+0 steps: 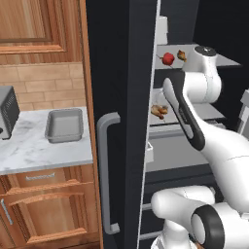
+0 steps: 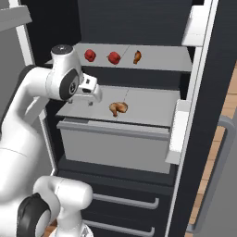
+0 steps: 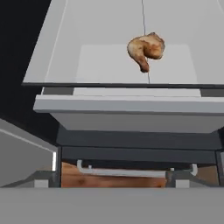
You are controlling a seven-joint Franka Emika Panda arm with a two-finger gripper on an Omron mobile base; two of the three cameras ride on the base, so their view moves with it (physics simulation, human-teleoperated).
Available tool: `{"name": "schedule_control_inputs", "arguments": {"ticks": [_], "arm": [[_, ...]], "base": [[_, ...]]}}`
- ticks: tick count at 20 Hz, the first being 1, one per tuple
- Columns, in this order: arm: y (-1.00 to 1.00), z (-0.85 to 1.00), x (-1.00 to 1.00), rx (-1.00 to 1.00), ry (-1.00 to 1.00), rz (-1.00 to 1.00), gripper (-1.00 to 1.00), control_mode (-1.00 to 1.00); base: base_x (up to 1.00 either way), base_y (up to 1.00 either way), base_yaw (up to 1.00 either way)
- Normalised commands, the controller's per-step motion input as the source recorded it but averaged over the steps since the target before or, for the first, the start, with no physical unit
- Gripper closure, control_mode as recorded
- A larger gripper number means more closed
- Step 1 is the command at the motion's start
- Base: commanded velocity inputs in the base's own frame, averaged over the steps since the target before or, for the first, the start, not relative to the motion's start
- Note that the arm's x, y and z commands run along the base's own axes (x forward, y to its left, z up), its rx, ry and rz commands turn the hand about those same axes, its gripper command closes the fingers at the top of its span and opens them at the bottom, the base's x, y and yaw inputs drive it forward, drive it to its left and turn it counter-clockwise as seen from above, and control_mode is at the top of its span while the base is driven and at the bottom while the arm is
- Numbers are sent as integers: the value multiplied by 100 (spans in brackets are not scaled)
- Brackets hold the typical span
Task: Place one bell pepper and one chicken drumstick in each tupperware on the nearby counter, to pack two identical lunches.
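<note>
Flat, even rendered light all round, no obvious lamp. The fridge interior (image 2: pixel 134 28) goes near black at the back while its shelves (image 2: pixel 152 104) stay pale grey and clean. Soft shadow under the drumstick (image 3: pixel 146 50) in the hand view, barely there. The arm (image 1: pixel 228 146) is bright white with gentle shading, no blown highlights. The counter (image 1: pixel 29 146) and wood look evenly lit. Everything's a bit soft and low-res, edges slightly jaggy, no motion blur, no lens bending at the borders.
</note>
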Motion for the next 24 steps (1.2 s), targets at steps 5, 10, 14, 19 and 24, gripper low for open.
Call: {"name": "schedule_control_inputs", "arguments": {"ticks": [5, 10, 14, 19, 24], "arm": [[-14, 75, -27, 0, -36, 1, -100, -100], [-8, 64, -1, -1, -28, 0, -100, -100], [-12, 57, 4, 0, -13, 0, -100, -100], [-28, 37, 9, 0, -1, -1, -100, -100], [-25, 14, 23, 0, 0, -3, -100, -100]], "base": [[0, 0, 0], [0, 0, 0], [0, 0, 0], [0, 0, 0], [0, 0, 0]]}}
